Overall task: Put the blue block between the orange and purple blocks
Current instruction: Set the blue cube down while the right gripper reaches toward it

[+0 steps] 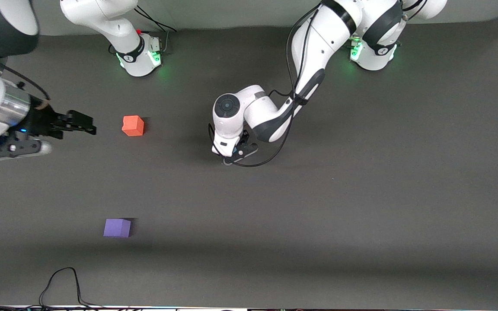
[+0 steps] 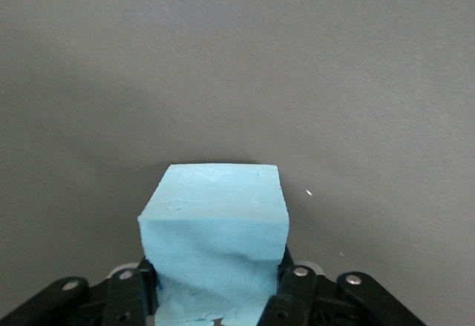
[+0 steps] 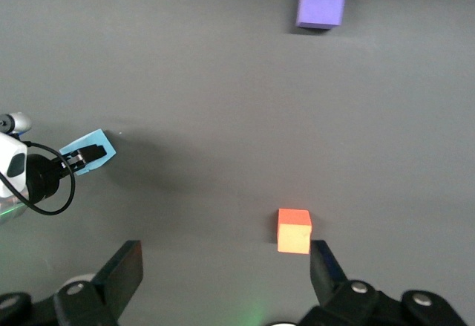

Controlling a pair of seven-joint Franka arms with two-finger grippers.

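My left gripper [image 1: 234,156] is low over the middle of the table, letting go of the light blue block [image 2: 215,229]. The hand hides the block in the front view. It shows in the right wrist view [image 3: 90,151], between the left fingers. I cannot tell whether it touches the mat. The orange block [image 1: 133,125] [image 3: 294,230] sits toward the right arm's end of the table. The purple block [image 1: 117,227] [image 3: 321,4] sits nearer the front camera than the orange one. My right gripper [image 1: 85,124] [image 3: 225,274] is open and empty, over the mat beside the orange block.
The dark grey mat [image 1: 361,194] covers the table. A black cable [image 1: 64,280] loops at the edge nearest the front camera. The two arm bases [image 1: 142,58] [image 1: 372,54] stand along the robots' edge. The left arm's cable [image 1: 257,163] hangs beside its hand.
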